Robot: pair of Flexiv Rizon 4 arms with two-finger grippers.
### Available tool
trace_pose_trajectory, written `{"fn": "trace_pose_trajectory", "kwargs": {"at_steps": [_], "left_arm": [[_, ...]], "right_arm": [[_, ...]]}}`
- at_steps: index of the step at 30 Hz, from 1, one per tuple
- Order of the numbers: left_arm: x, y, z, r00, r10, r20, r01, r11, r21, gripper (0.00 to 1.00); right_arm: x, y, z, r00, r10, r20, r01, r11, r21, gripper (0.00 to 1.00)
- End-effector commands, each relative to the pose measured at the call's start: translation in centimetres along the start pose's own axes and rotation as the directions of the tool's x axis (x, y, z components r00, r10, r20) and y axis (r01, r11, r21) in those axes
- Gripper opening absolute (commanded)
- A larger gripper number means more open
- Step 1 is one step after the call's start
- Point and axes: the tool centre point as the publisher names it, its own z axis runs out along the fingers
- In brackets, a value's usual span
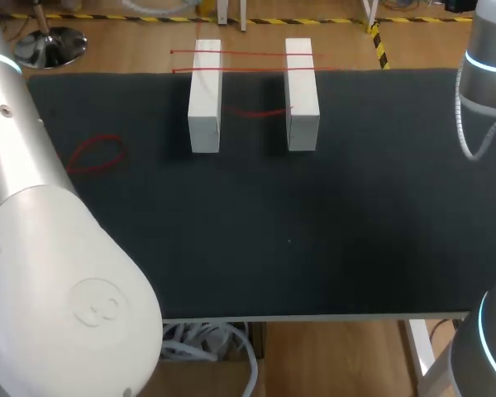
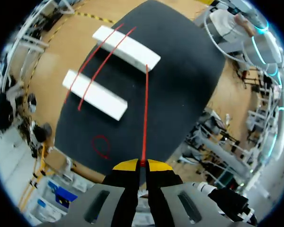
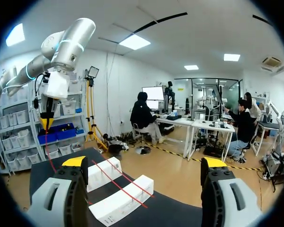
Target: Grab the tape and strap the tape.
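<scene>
The left gripper (image 2: 143,165) is closed on a red tape strand (image 2: 145,118), pinching it between its yellow tips. From there the strand runs ahead in a slack, sagging curve to the end of one white block (image 2: 128,48). The other white block (image 2: 95,94) lies parallel, just beside it. Two more red tapes (image 2: 102,61) lie across both blocks.

In the head view the blocks stand in the upper middle of the frame, the left block (image 1: 204,99) and the right block (image 1: 302,95) apart, on the black table (image 1: 314,231). Part of the held strand shows in the gap between them. A red loop (image 1: 95,155) lies on the table at the middle left (loose, touching neither block). The left arm (image 1: 50,273) fills the lower left corner and the right arm (image 1: 488,66) the right edge.

The right gripper (image 3: 144,163) is wide open with nothing between its fingers, raised above the table and facing the blocks.
</scene>
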Motion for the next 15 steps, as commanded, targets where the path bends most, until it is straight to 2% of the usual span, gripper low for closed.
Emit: {"fn": "trace_pose_trajectory", "kwargs": {"at_steps": [1, 5, 8, 12, 15], "left_arm": [[0.7, 6.7, -0.5, 0.880, -0.470, 0.068, 0.475, 0.867, -0.149, 0.00], [-1.6, 9.1, -1.5, 0.838, -0.533, 0.119, 0.544, 0.799, -0.255, 0.00], [-3.2, 10.1, -2.5, 0.831, -0.534, 0.157, 0.556, 0.784, -0.275, 0.00], [-5.4, 9.8, -2.6, 0.857, -0.492, 0.155, 0.515, 0.803, -0.300, 0.00], [-7.4, 9.2, -1.7, 0.891, -0.438, 0.123, 0.454, 0.838, -0.304, 0.00]], "right_arm": [[-0.1, 0.0, -0.1, 1.000, 0.000, -0.005, 0.000, 1.000, 0.001, 1.00], [-0.1, 0.0, -0.1, 1.000, 0.000, -0.005, 0.000, 1.000, 0.001, 1.00], [-0.1, 0.0, -0.1, 1.000, 0.000, -0.005, 0.000, 1.000, 0.001, 1.00], [-0.1, 0.0, -0.1, 1.000, 0.000, -0.005, 0.000, 1.000, 0.001, 1.00], [-0.1, 0.0, -0.1, 1.000, 0.000, -0.005, 0.000, 1.000, 0.001, 1.00]]}}
